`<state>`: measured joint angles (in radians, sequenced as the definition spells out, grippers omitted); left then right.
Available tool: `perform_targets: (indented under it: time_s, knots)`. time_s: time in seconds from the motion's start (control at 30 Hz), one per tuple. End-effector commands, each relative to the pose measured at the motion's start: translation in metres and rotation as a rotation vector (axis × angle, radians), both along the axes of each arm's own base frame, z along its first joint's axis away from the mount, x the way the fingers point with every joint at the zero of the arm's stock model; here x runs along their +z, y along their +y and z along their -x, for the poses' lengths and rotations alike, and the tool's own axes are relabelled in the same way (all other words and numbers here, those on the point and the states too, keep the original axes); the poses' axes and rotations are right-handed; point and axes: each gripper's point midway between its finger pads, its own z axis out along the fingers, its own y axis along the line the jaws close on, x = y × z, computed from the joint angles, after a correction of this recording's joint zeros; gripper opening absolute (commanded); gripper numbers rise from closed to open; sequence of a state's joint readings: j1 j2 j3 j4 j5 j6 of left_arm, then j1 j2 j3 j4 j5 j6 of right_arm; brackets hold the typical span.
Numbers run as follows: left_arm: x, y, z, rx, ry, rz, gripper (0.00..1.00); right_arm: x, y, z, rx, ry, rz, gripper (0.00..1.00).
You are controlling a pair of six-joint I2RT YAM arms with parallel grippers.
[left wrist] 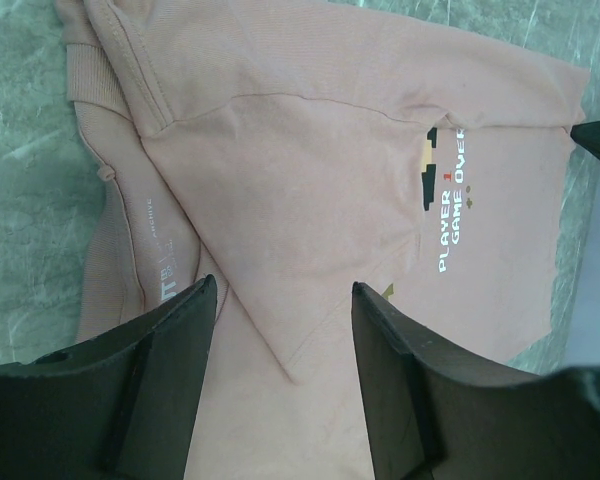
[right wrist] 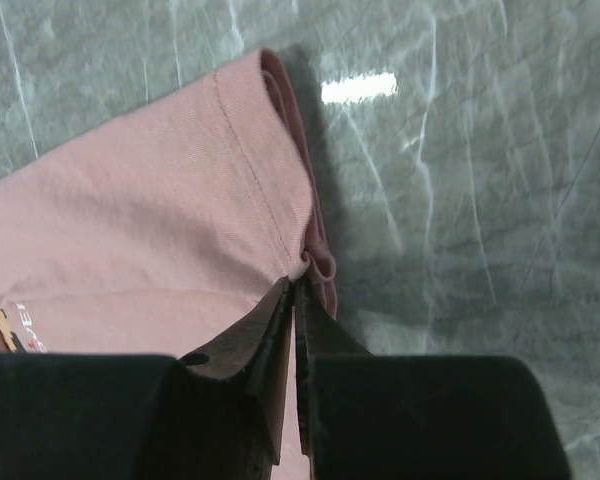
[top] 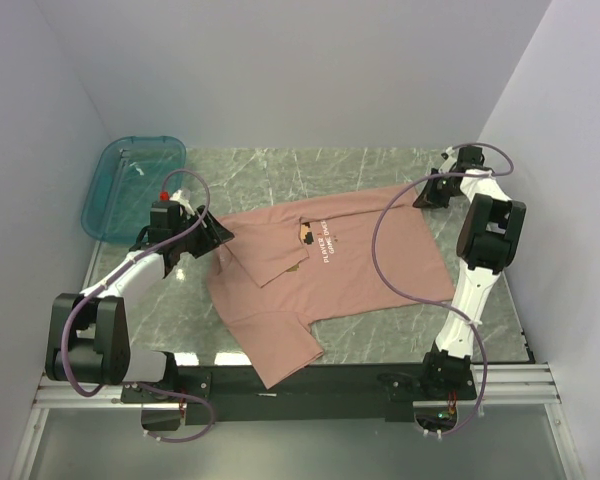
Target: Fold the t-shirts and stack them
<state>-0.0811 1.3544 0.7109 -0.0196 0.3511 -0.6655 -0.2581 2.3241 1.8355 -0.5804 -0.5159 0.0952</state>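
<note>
At 2 o'clock, right gripper [right wrist: 296,292] jaws held t-shirt [top: 340,275] hem. At 9 o'clock, left gripper [left wrist: 285,295] jaws stood wide, empty. Risk: thin edge pinch could slip under pull.

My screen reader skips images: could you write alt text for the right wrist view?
The right pincer is shut on the hemmed edge of a dusty-pink t-shirt, which lies on a grey marbled table.
</note>
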Motion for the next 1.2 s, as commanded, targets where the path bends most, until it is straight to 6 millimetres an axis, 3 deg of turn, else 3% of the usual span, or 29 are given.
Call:
perform_targets:
  time_s: [0.0,0.1,0.37,0.57,0.63,0.73,0.77,0.83,0.9,0.93,0.97,1.13,1.17]
  knots:
    - [0.017,-0.001,-0.004,-0.022,-0.074,-0.005,0.61,0.038,-0.004,-0.006,0.008,-0.096,0.038,0.11]
    - [0.018,-0.001,-0.004,-0.021,-0.077,-0.006,0.61,0.040,-0.006,-0.004,0.009,-0.096,0.045,0.15]
    - [0.023,0.002,-0.006,-0.007,-0.094,-0.021,0.62,0.059,-0.028,-0.005,-0.007,-0.143,0.167,0.38]
    - [0.035,0.011,-0.002,0.020,-0.119,-0.060,0.66,0.077,-0.029,0.006,0.057,-0.195,0.225,0.53]
    - [0.042,0.015,0.000,0.037,-0.138,-0.075,0.71,0.084,-0.024,0.013,0.088,-0.215,0.223,0.57]
    - [0.052,0.024,0.003,0.070,-0.159,-0.079,0.88,0.100,-0.014,0.020,0.161,-0.270,0.220,0.60]
    - [0.054,0.026,0.004,0.079,-0.159,-0.075,0.94,0.097,-0.010,0.028,0.199,-0.273,0.215,0.60]
    - [0.057,0.031,0.007,0.083,-0.164,-0.062,0.94,0.109,0.002,0.035,0.250,-0.317,0.194,0.60]
    - [0.058,0.031,0.010,0.067,-0.161,-0.047,0.93,0.107,0.013,0.048,0.319,-0.332,0.175,0.60]
    - [0.060,0.030,0.012,0.056,-0.167,-0.049,0.93,0.118,0.023,0.054,0.357,-0.372,0.148,0.60]
    - [0.061,0.029,0.015,0.044,-0.164,-0.047,0.93,0.114,0.029,0.063,0.399,-0.377,0.141,0.60]
    - [0.060,0.019,0.028,-0.025,-0.150,-0.028,0.90,0.136,0.061,0.092,0.550,-0.486,0.114,0.61]
    - [0.061,0.019,0.029,-0.031,-0.148,-0.030,0.88,0.133,0.068,0.100,0.577,-0.494,0.101,0.60]
